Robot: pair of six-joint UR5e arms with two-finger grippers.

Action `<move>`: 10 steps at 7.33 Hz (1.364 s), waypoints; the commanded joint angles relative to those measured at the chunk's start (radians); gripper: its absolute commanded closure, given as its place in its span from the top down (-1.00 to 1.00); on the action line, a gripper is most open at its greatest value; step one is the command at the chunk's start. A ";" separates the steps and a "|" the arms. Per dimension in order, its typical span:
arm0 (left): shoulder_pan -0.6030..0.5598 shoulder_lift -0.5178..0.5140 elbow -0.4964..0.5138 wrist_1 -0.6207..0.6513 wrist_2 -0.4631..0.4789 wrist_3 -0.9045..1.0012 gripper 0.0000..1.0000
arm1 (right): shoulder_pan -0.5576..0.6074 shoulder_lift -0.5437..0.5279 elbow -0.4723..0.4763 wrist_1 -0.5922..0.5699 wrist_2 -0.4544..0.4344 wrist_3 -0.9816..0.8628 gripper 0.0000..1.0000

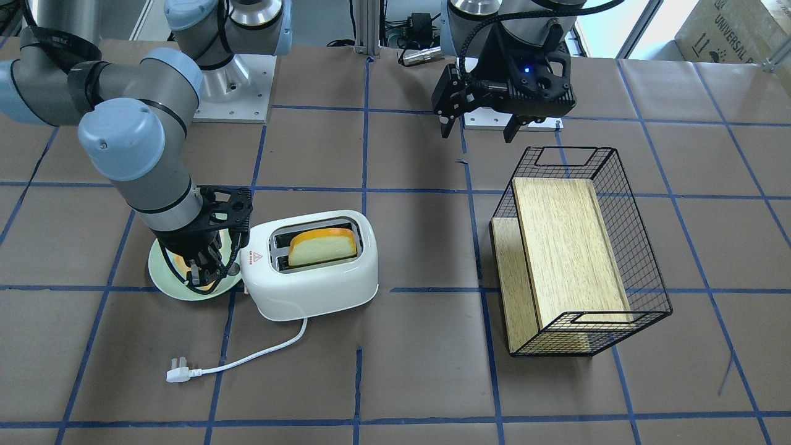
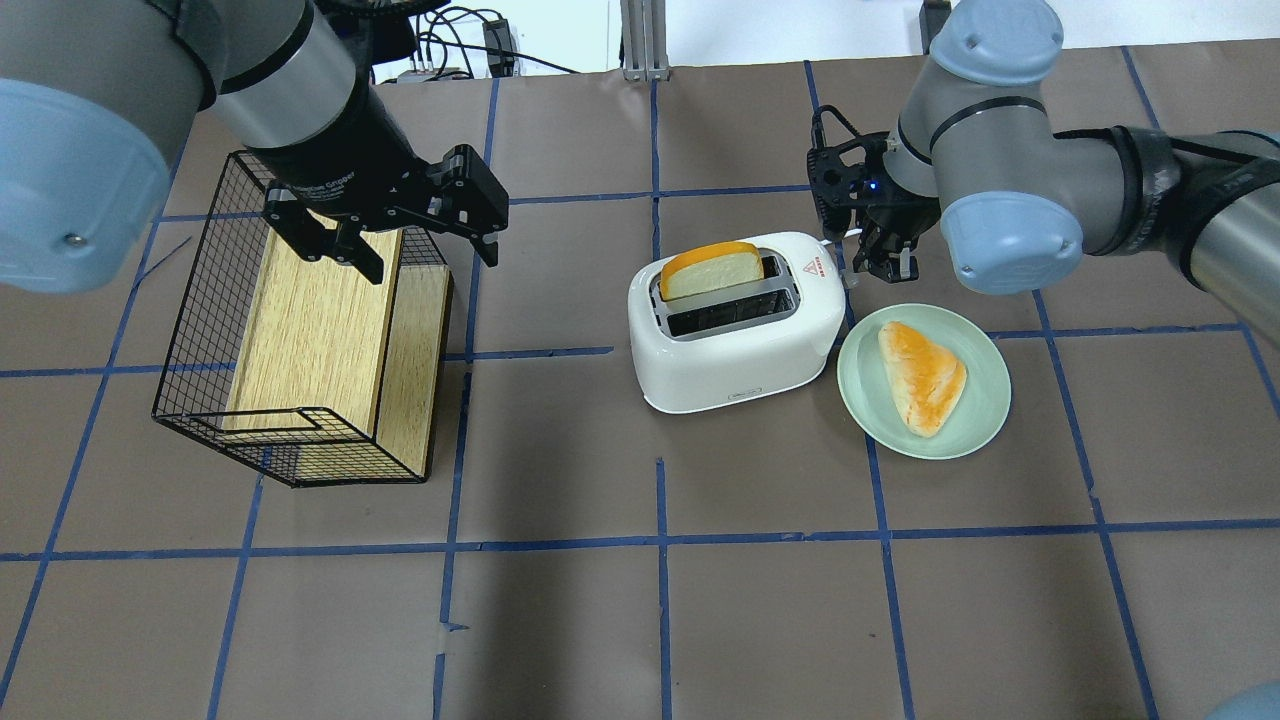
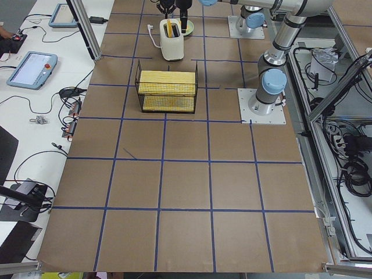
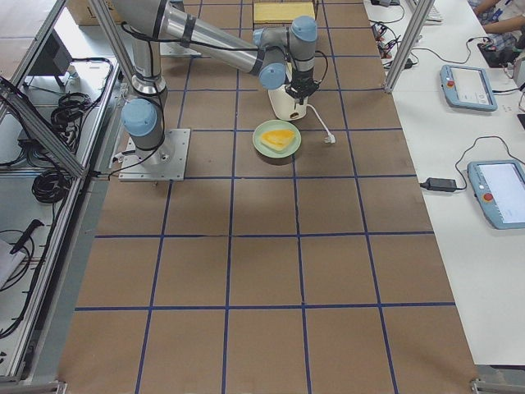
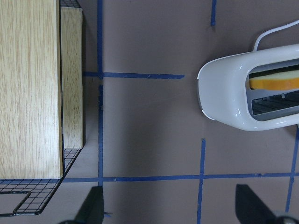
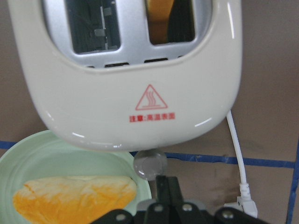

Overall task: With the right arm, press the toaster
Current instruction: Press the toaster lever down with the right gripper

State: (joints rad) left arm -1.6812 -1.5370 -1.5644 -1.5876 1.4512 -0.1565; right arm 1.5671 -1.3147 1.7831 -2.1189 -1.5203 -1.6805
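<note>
White toaster (image 2: 735, 335) points its knob (image 6: 148, 164) toward right gripper (image 2: 880, 265).

In the right wrist view the toaster (image 6: 131, 112) is cut off at 12 o'clock, its knob (image 6: 148, 164) is blurred, and the right gripper (image 6: 164, 180) is cropped at 6 o'clock. From the front, the plate (image 1: 159, 272) is largely covered by that gripper.
</note>
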 commanded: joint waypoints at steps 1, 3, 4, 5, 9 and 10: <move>0.000 0.000 0.000 0.000 0.000 0.000 1.00 | 0.017 0.015 0.002 -0.004 0.000 -0.001 -0.91; 0.000 0.000 0.000 0.000 0.000 0.000 1.00 | 0.018 0.032 0.001 -0.006 0.000 -0.002 -0.91; 0.000 0.000 0.000 0.000 0.000 0.000 1.00 | 0.018 0.031 0.002 -0.007 0.000 -0.002 -0.91; 0.000 0.000 0.001 0.000 0.000 0.000 1.00 | 0.019 0.034 0.004 -0.007 0.000 -0.004 -0.91; 0.000 0.000 0.000 0.000 0.000 0.000 1.00 | 0.018 0.058 0.006 -0.010 -0.001 -0.010 -0.90; 0.000 0.000 0.001 0.000 0.000 0.000 1.00 | 0.016 0.061 0.010 -0.035 -0.003 -0.007 -0.90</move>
State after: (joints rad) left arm -1.6813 -1.5370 -1.5644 -1.5877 1.4511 -0.1564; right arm 1.5843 -1.2567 1.7893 -2.1337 -1.5217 -1.6880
